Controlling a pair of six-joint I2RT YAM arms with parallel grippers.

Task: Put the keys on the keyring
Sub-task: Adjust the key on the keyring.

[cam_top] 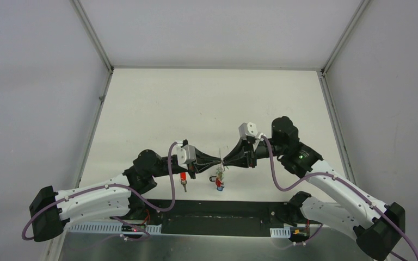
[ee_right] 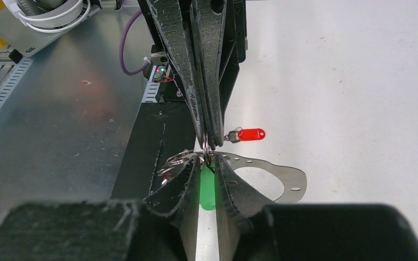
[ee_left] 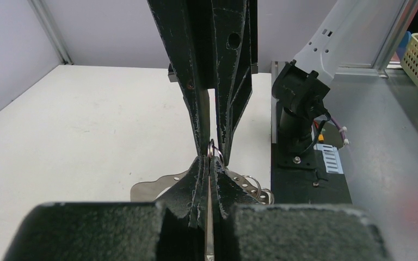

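White worktop (cam_top: 207, 103), grey walls (cam_top: 32, 81). Your left pincer (cam_top: 216, 159) is pinched tight on a small ring (ee_right: 206, 145). Your right pincer (cam_top: 227, 160) meets it tip to tip, nearly closed, grip unclear, a green key (ee_right: 207, 190) between its fingers. Right wrist view: keyring (ee_right: 291, 175) at 4 o'clock. From above: red key (cam_top: 183, 177) at 8 o'clock.

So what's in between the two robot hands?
A small silver ring, right where the left gripper and right gripper meet tip to tip. Both wrist views show it; from above it is tiny.
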